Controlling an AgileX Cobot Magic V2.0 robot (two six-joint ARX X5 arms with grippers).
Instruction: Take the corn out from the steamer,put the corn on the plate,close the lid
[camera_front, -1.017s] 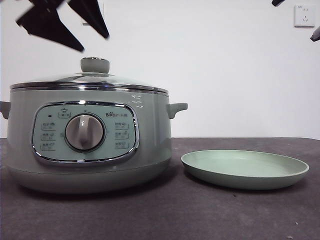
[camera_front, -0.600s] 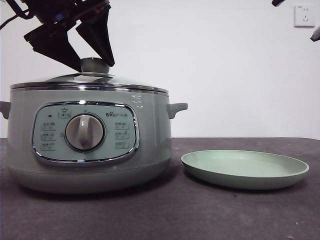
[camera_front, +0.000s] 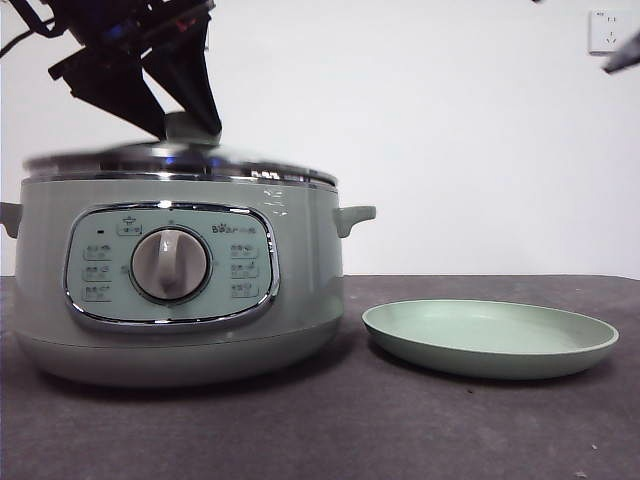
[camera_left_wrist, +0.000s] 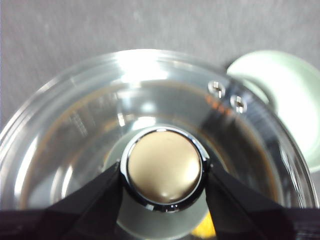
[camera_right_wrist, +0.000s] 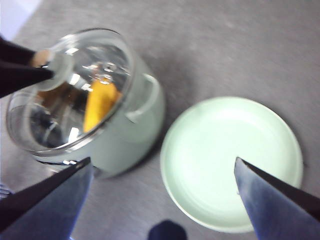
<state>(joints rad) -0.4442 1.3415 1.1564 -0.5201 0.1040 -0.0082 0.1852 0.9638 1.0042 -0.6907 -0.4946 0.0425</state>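
Note:
The sage-green steamer (camera_front: 170, 290) stands on the left of the table. Its glass lid (camera_front: 180, 160) is blurred at the pot's rim. My left gripper (camera_front: 188, 122) comes from above and is shut on the lid's knob (camera_left_wrist: 162, 167), one jaw on each side. The corn (camera_right_wrist: 100, 102) lies inside the pot, seen through the glass. A sliver of corn (camera_left_wrist: 205, 231) shows in the left wrist view too. The empty pale green plate (camera_front: 490, 340) sits to the right of the pot. My right gripper (camera_right_wrist: 161, 161) is open, high above the pot and plate (camera_right_wrist: 230, 160).
The dark grey tabletop (camera_front: 400, 430) runs in front of the pot and plate. A white wall with a socket (camera_front: 608, 32) is behind. The right arm's tip (camera_front: 622, 60) shows at the top right corner.
My left gripper came down onto the knob and shut on it. The lid is now blurred and looks slightly shifted at the rim. The plate has not moved.

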